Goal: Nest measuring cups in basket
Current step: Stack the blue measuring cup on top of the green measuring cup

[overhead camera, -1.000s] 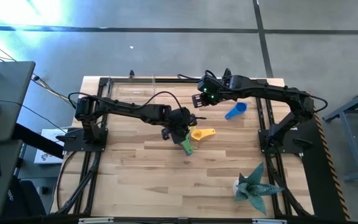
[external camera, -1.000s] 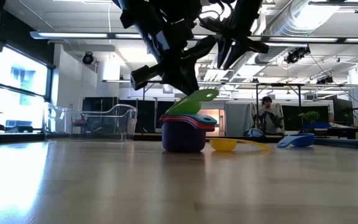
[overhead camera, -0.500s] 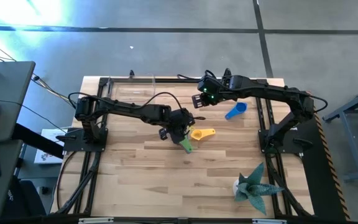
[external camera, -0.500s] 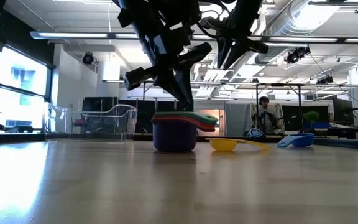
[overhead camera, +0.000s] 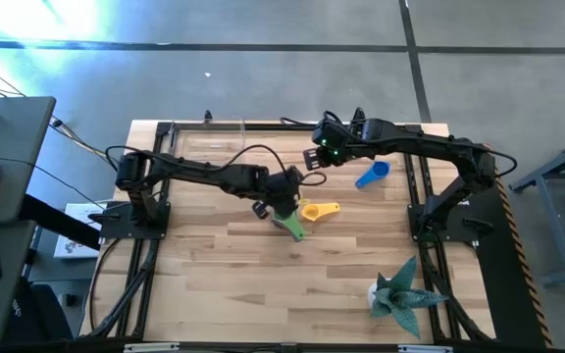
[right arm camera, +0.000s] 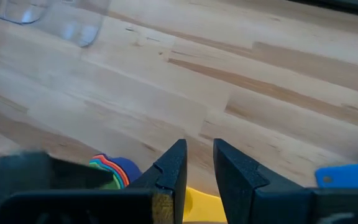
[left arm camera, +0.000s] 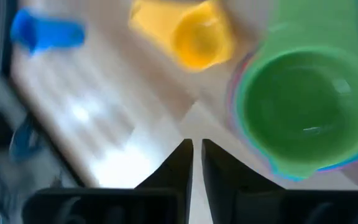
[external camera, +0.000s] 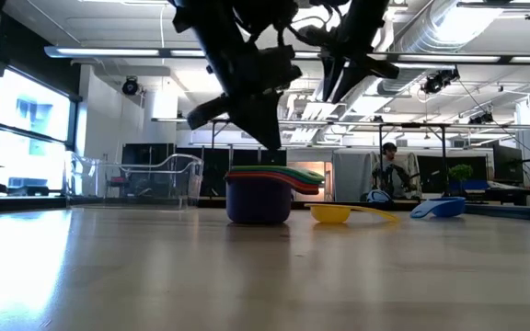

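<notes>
Cup stack (external camera: pixel 263 188) stands on the table (overhead camera: pixel 224 284) near centre: purple cup at the base, green cup (left arm camera: pixel 303 102) nested on top, red, orange and blue rims showing between them. Green handle (overhead camera: pixel 293 229) points toward 5 o'clock in the high view.

Left gripper (left arm camera: pixel 194 163) hovers just above and beside the stack, at its 11 o'clock in the high view; fingers closed to a thin slit, gripping nothing, clear of the stack.

Yellow cup (overhead camera: pixel 318 211) lies on the table just at 3 o'clock of the stack, apart from it. Blue cup (overhead camera: pixel 372 175) lies farther off at about 2 o'clock, near the right arm.

Right gripper (right arm camera: pixel 197 171) hangs over the table's far side, at 12 to 1 o'clock of the stack; fingers nearly together, empty.

Basket (external camera: pixel 136 179), clear plastic, sits at the far edge of the table, about 11 o'clock of the stack, well apart; no cup visible in it.
</notes>
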Motion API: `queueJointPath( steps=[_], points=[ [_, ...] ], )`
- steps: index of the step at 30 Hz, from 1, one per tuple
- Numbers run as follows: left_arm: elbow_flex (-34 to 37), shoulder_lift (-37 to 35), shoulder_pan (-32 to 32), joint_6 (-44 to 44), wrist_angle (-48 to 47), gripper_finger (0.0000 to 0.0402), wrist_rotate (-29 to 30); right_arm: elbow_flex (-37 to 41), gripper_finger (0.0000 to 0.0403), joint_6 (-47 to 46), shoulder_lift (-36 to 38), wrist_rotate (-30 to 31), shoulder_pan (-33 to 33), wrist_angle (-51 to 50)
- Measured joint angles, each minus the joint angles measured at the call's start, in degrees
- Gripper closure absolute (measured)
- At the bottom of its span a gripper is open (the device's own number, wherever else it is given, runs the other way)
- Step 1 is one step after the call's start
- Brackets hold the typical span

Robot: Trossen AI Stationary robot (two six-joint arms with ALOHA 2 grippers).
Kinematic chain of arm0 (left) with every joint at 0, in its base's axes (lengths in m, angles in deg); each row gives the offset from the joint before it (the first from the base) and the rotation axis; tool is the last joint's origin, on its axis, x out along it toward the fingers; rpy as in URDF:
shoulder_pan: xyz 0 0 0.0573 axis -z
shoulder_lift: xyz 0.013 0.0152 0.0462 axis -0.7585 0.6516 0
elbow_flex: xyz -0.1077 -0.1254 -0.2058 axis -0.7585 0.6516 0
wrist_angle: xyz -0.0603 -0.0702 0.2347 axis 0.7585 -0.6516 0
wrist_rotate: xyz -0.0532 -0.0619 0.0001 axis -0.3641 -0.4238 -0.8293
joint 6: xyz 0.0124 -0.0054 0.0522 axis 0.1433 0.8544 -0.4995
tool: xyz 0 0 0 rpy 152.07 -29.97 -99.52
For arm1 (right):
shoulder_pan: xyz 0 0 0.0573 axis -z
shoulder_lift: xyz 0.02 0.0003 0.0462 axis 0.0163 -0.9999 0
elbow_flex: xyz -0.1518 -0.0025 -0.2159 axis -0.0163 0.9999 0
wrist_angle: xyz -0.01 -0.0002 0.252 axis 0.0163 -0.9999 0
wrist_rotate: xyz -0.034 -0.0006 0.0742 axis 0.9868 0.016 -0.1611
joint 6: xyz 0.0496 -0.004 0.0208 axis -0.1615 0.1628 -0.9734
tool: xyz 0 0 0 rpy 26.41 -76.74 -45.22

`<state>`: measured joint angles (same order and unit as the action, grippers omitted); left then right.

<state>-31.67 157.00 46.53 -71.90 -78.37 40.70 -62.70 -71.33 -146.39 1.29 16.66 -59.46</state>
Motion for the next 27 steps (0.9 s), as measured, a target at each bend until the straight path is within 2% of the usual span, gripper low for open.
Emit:
queueJointPath(
  steps=[3,10,16,27],
  points=[
    [0.0,-1.4,-0.5,7.5,-2.6,0.0387,2.9,0.0,0.0332,-1.6,0.0,0.9,0.1,-2.3],
    [0.0,-4.8,-3.0,20.7,-12.0,0.0401,2.9,0.0,0.0332,-5.8,0.0,3.7,0.9,-14.5],
    [0.0,-8.1,-5.2,25.6,-18.4,0.0399,2.7,0.0,0.0332,-9.0,-0.1,3.8,3.6,-21.8],
    [0.0,-17.7,-9.3,33.3,-25.5,0.0399,2.5,3.0,0.0331,-10.9,0.0,0.3,11.2,-23.6]
  ],
)
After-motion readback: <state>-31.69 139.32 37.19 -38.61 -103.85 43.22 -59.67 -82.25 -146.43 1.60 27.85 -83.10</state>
